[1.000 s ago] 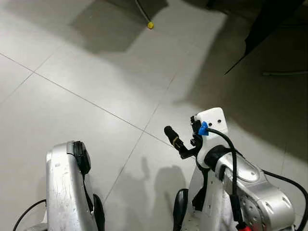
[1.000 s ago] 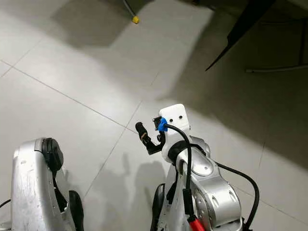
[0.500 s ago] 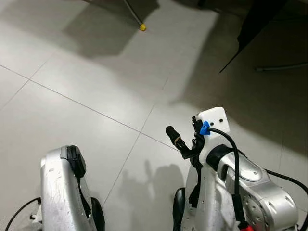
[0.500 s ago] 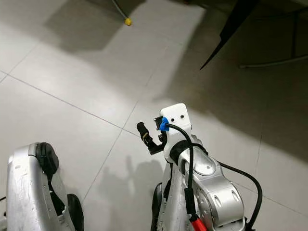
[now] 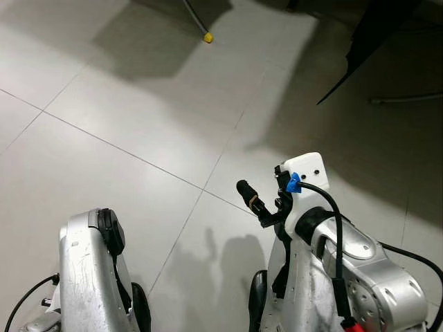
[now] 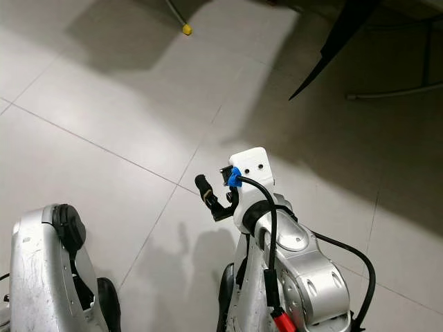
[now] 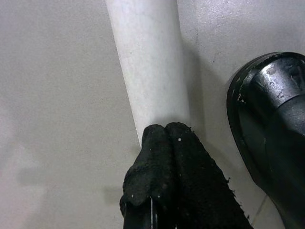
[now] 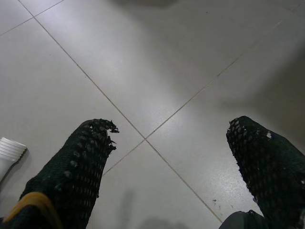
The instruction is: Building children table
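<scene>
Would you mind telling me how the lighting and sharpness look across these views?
Eye views: sharp, with dark shadows over the far tiled floor and a bright patch between them. Left wrist view: dim, left gripper soft at close range, against a white tube. Right wrist view: evenly lit, right gripper crisp.

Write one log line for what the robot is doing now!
left end effector: shut on white cylindrical table leg | right end effector: open, above grey tiled floor

- My left gripper (image 7: 164, 131) has its fingers pressed together against a white tube (image 7: 147, 62).
- A black rounded part (image 7: 271, 124) sits beside it, above grey floor (image 7: 52, 95).
</scene>
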You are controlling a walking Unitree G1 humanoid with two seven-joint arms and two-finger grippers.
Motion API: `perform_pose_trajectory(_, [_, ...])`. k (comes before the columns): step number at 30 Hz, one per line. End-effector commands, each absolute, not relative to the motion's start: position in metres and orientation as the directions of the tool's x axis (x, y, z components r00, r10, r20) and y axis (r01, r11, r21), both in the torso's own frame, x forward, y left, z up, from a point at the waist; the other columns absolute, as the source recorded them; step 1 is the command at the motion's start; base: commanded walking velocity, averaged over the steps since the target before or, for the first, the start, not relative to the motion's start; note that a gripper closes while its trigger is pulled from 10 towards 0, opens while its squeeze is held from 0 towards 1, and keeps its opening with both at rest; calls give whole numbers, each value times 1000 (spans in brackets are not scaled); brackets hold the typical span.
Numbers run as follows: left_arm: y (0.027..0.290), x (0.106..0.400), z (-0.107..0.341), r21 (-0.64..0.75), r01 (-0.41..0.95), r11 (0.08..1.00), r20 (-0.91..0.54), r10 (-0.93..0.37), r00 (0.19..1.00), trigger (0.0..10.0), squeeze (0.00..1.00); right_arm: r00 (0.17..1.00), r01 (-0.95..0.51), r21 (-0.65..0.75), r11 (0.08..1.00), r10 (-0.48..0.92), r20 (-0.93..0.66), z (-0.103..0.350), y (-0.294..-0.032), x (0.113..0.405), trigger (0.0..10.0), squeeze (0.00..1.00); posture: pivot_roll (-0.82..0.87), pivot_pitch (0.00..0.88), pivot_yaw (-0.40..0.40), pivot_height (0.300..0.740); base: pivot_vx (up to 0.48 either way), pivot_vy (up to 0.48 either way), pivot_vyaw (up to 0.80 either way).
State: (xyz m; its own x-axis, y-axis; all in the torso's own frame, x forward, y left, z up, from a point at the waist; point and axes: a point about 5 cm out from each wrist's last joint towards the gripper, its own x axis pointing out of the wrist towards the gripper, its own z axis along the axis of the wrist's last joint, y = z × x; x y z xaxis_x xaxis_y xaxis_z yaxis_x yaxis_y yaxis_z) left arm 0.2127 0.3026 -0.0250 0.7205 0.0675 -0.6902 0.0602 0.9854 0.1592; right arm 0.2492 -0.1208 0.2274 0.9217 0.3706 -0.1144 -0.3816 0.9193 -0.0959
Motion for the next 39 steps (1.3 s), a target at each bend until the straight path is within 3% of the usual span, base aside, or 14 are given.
perform_pose_trajectory(1, [302, 188, -42, 160, 63, 985, -768, 84, 635, 0, 0, 916, -392, -78, 917, 380, -130, 224, -121, 245, 10000, 0, -185, 495, -148, 300, 0, 0, 0])
perform_pose_trajectory(3, [302, 188, -42, 160, 63, 985, -768, 84, 635, 0, 0, 916, -392, -78, 917, 380, -130, 224, -121, 245, 10000, 0, -185, 495, -148, 300, 0, 0, 0])
perform_pose_trajectory(4, [304, 188, -42, 161, 55, 985, -768, 90, 634, 745, 0, 916, -392, -77, 917, 381, -129, 224, -120, 245, 10000, 0, -180, 491, -146, 300, 0, 0, 0])
perform_pose_trajectory(5, [305, 189, -40, 154, 53, 987, -763, 85, 641, 10000, 0, 915, -393, -76, 916, 382, -128, 224, -120, 246, 10000, 0, -177, 489, -146, 300, 0, 0, 0])
perform_pose_trajectory(6, [305, 189, -40, 154, 53, 987, -763, 85, 641, 10000, 0, 915, -393, -76, 916, 382, -128, 224, -120, 246, 10000, 0, -177, 489, -146, 300, 0, 0, 0])
perform_pose_trajectory(7, [307, 190, -38, 147, 76, 986, -750, 61, 659, 10000, 1000, 914, -395, -73, 916, 385, -126, 224, -118, 246, 10000, 0, -177, 489, -146, 300, 0, 0, 0])
perform_pose_trajectory(21, [303, 191, -37, 141, 142, 980, -753, 12, 658, 10000, 1000, 913, -398, -71, 914, 388, -125, 224, -118, 247, 10000, 0, -172, 486, -145, 300, 0, 0, 0])
perform_pose_trajectory(35, [309, 188, -39, 206, 128, 970, -772, 81, 631, 10000, 1000, 914, -396, -71, 915, 385, -130, 224, -119, 246, 10000, 0, -178, 495, -148, 300, 0, 0, 0])
perform_pose_trajectory(36, [305, 187, -42, 202, 135, 970, -786, 79, 613, 10000, 0, 913, -398, -72, 915, 387, -131, 225, -119, 246, 10000, 0, -194, 503, -153, 300, 0, 0, 0])
perform_pose_trajectory(39, [297, 185, -47, 189, 148, 971, -804, 66, 591, 10000, 0, 912, -399, -73, 914, 388, -133, 226, -119, 245, 10000, 0, -206, 508, -156, 300, 0, 0, 0])
